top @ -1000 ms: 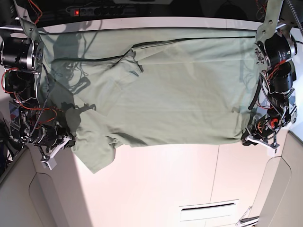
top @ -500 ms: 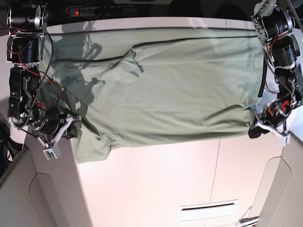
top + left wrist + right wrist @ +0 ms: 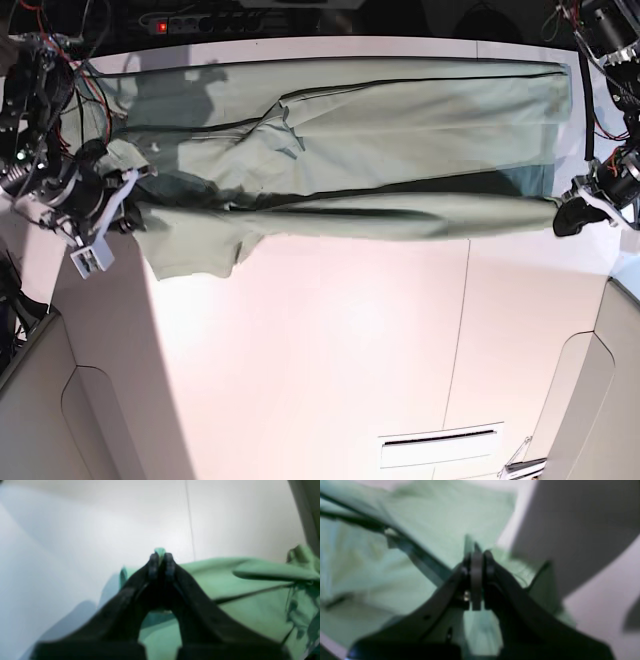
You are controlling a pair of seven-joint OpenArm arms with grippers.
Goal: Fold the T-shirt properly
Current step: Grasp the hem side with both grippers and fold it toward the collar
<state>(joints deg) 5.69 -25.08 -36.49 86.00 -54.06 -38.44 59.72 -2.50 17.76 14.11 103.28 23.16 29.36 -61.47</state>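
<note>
T-shirt [image 3: 380,140] spread across far side of white table [image 3: 330,350], near edge lifted into a taut band strung between both pincers. Left gripper [image 3: 161,560] clamped shut on a corner of the cloth, green tip poking past its fingertips; shirt trails off behind it to the right in left wrist view. Right gripper [image 3: 477,562] pinched tight on a fold of fabric, shirt filling left half of its view. Both wrist views blurry, seams only dark streaks. Collar and buttons not made out. Arms cut off at frame edges in base view. Power strip [image 3: 215,22] with red light behind table, grey panels at near corners.
</note>
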